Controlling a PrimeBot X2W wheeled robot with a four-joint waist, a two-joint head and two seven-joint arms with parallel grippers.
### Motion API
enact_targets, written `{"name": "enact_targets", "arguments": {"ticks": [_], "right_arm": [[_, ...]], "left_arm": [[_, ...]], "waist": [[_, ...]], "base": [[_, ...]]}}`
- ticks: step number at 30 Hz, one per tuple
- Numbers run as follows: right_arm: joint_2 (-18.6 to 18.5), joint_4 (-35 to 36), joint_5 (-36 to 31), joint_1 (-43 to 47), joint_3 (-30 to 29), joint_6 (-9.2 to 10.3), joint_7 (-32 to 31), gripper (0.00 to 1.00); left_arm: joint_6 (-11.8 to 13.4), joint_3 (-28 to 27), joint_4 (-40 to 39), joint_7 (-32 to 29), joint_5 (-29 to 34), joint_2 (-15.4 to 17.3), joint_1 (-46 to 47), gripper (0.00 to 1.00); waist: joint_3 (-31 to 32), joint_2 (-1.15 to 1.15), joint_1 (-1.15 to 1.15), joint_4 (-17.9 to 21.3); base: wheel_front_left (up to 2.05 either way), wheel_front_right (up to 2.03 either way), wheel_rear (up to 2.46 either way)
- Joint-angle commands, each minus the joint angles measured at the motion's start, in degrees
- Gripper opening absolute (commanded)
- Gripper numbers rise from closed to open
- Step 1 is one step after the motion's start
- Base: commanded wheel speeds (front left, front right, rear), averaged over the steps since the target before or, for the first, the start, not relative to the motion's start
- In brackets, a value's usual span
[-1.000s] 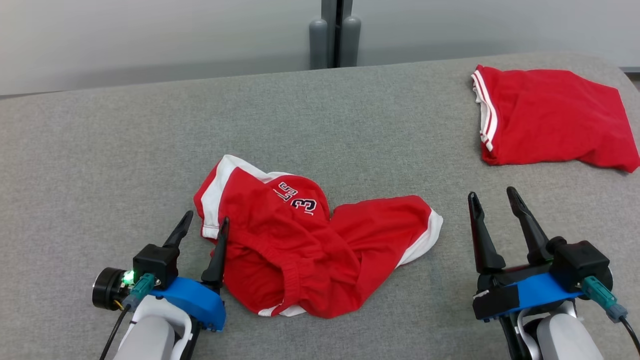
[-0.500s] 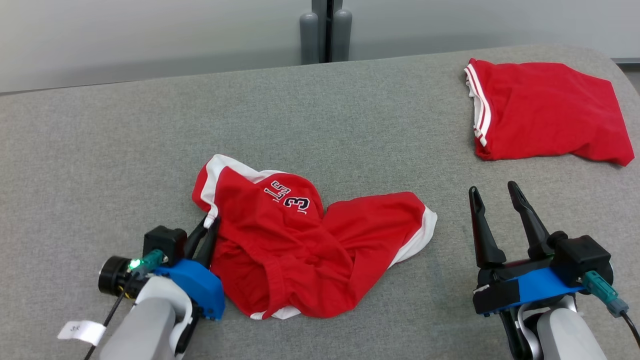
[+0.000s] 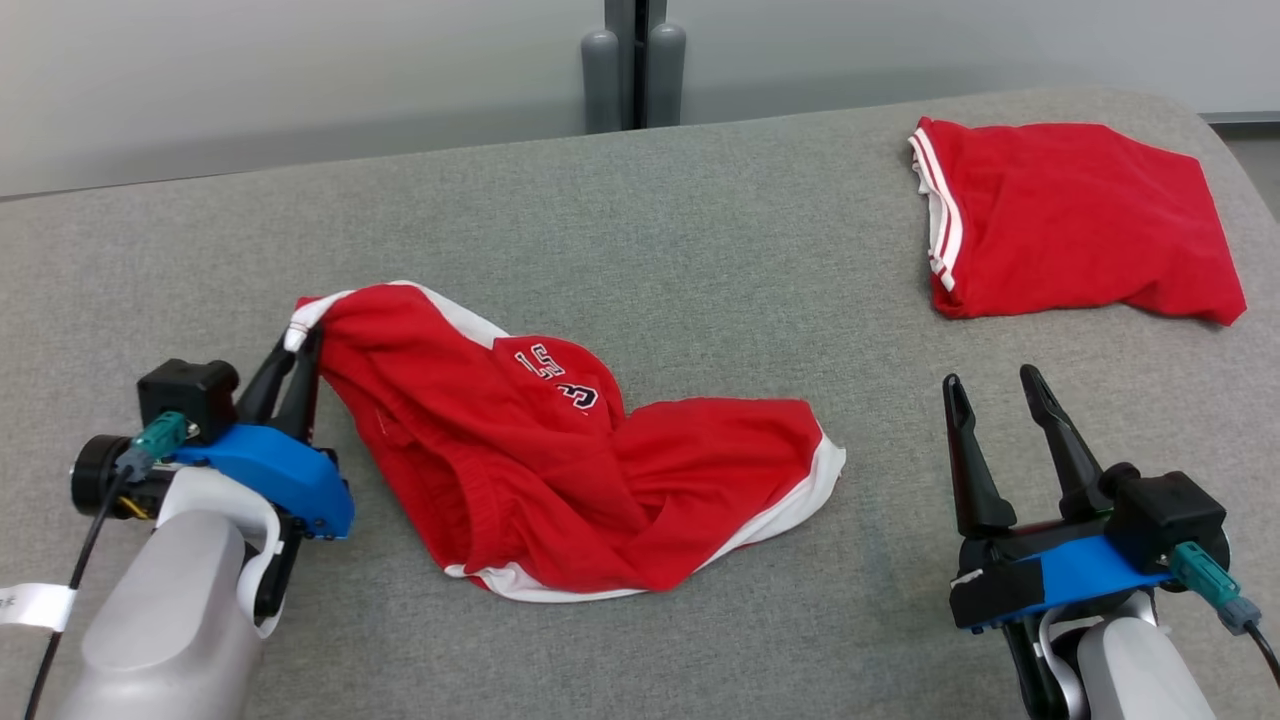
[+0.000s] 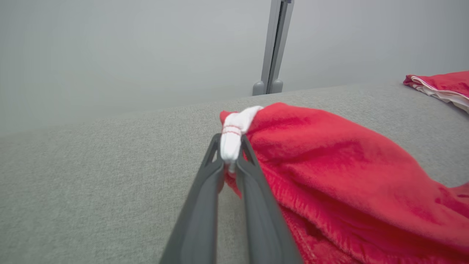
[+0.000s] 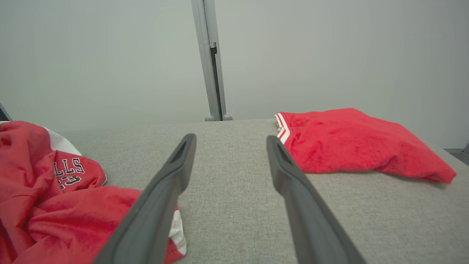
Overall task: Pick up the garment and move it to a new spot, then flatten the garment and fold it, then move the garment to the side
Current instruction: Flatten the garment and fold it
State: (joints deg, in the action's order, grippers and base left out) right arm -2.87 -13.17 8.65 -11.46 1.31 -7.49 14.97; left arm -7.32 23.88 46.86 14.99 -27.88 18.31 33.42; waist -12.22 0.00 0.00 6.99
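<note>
The garment is a crumpled pair of red shorts with white trim and dark lettering, lying at the middle-left of the grey padded table. My left gripper is shut on its white-trimmed left corner, which is lifted and stretched out to the left; the left wrist view has the white hem pinched between the two fingers. My right gripper stands open to the right of the garment, apart from it, with nothing between its fingers. The garment lies at that view's lower left.
A second red garment with white stripes lies folded at the table's far right corner, also in the right wrist view. A grey post stands behind the table against a pale wall. The table's right edge curves away.
The left gripper has shut on the garment's white-trimmed corner and pulled it up and to the left, stretching the cloth. The right gripper stays open. The head camera has shifted a little.
</note>
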Motion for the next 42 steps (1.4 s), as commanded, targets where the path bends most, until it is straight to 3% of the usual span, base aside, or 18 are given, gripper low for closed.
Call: {"name": "enact_targets", "arguments": {"ticks": [1,4,5,6,18,28,42], "right_arm": [[-0.05,-0.05,-0.01,-0.2,-0.18,-0.01,0.28,1.0],[-0.05,-0.29,-0.09,0.06,-0.21,-0.01,0.29,1.0],[-0.06,-0.4,-0.08,0.1,-0.19,-0.01,0.29,1.0],[-0.06,-0.48,-0.07,0.11,-0.13,-0.01,0.28,1.0],[-0.06,-1.46,-0.27,1.23,-0.64,-0.01,0.29,1.0],[-0.06,-1.58,0.34,3.06,-0.87,-0.01,0.28,1.0],[-0.06,-1.91,0.62,4.42,-0.78,-0.01,0.29,1.0]], "left_arm": [[0.32,-0.54,0.24,0.23,-0.21,0.59,0.86,0.0],[0.81,-2.35,0.73,0.24,0.13,0.4,0.36,0.03],[0.93,-2.67,0.81,0.24,0.4,0.17,-0.06,0.38],[1.06,-3.19,0.55,0.24,0.85,-0.04,-0.41,1.0],[2.27,-12.31,-14.74,0.2,7.74,-3.62,-9.8,1.0],[1.64,-19.15,-28.96,0.2,14.35,-8.5,-22.57,1.0],[0.19,-20.7,-34.36,0.21,19.57,-12.26,-29.67,1.0]], "waist": [[-0.02,0.0,0.0,0.12],[-0.07,0.0,0.0,0.5],[-0.06,0.0,0.0,0.59],[-0.03,0.0,0.0,0.65],[2.62,0.0,0.0,-2.3],[5.76,0.0,0.0,-5.02],[7.23,0.0,0.0,-6.84]], "base": [[0.0,0.0,0.0],[0.0,0.0,0.0],[0.0,0.0,0.0],[0.0,0.0,0.0],[0.0,0.0,0.0],[0.0,0.0,0.0],[0.0,0.0,0.0]]}}
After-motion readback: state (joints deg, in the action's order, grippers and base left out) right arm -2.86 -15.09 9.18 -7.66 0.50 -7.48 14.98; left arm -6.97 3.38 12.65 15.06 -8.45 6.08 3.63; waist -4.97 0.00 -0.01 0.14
